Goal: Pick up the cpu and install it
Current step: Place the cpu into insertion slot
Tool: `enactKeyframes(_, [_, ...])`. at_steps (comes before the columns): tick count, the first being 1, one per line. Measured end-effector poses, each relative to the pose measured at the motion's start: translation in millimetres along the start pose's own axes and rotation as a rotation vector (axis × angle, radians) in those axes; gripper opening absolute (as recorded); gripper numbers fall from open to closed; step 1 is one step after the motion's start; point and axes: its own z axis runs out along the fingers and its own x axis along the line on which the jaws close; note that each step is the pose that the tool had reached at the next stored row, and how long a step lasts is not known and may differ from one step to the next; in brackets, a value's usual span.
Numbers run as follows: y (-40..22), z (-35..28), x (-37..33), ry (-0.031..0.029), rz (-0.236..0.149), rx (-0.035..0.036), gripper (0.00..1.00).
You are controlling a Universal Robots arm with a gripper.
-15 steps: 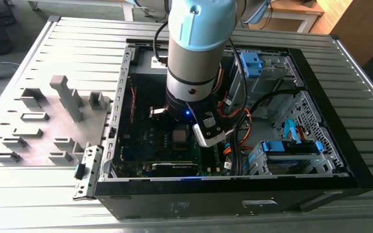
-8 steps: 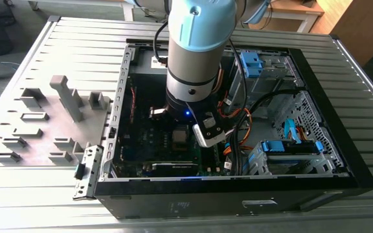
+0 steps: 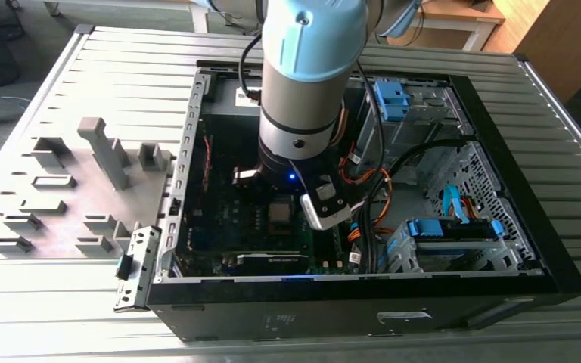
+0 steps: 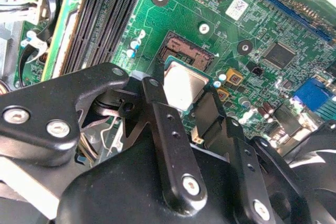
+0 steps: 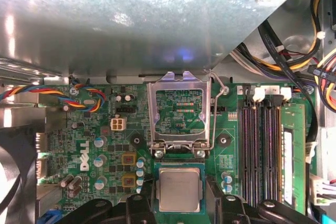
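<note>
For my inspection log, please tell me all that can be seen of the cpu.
The cpu is a small, thin square chip with a dull grey metallic face and a green rim. It is held flat, face up, gripped at two opposite edges by the hand, partly over the open socket.

The arm (image 3: 306, 68), grey with a pale blue cap, reaches straight down into an open computer case (image 3: 371, 306) lying on a slatted metal table (image 3: 573, 159). Its tool (image 3: 311, 208) sits low inside, just over the dark motherboard (image 3: 225, 223), with a small blue light (image 3: 290, 178) glowing just above it. Close beside the tool run orange cables (image 3: 383, 200), and just past them is the blue-latched drive cage (image 3: 457, 231). Well apart from the tool, outside the case wall, stand grey plastic fixtures (image 3: 104, 151).
</note>
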Motion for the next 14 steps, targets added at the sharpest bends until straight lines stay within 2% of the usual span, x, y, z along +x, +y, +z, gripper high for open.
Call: enactKeyframes(14, [-5.4, 4.0, -2.3, 0.0014, 0.003, 0.0002, 0.47])
